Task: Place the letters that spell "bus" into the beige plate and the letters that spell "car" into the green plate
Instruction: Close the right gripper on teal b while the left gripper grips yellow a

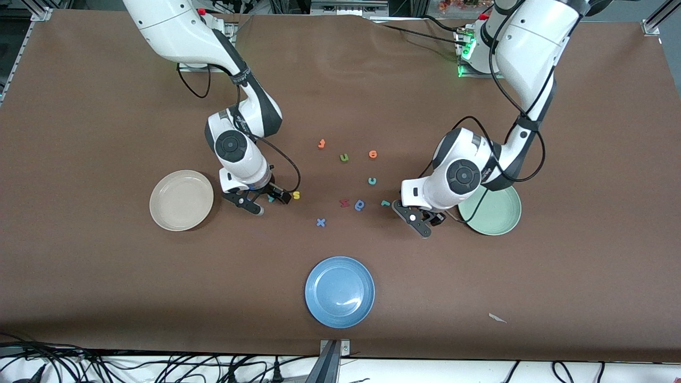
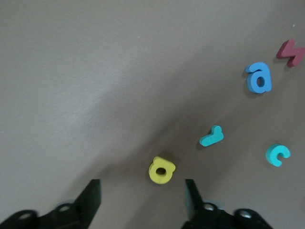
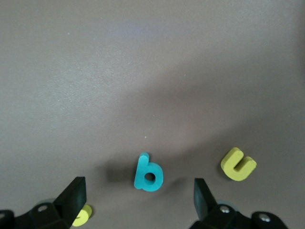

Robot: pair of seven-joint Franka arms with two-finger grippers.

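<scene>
On brown table (image 1: 106, 298), bare beige plate (image 1: 181, 200)

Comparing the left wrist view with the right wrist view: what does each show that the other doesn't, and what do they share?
Left wrist only: yellow "a" between the left pincer's open fingers, plus teal "r", teal "c", blue letter and red letter.
Right wrist only: teal "b" between the right pincer's open fingers, and a yellow "u".
Both: brown table.

Even overhead light washing the matte brown surface (image 1: 106, 298), soft shadows pooling under both arms, glare glinting on the glossy round blue plate (image 1: 339, 292), wrist-view foregrounds blurring.
</scene>
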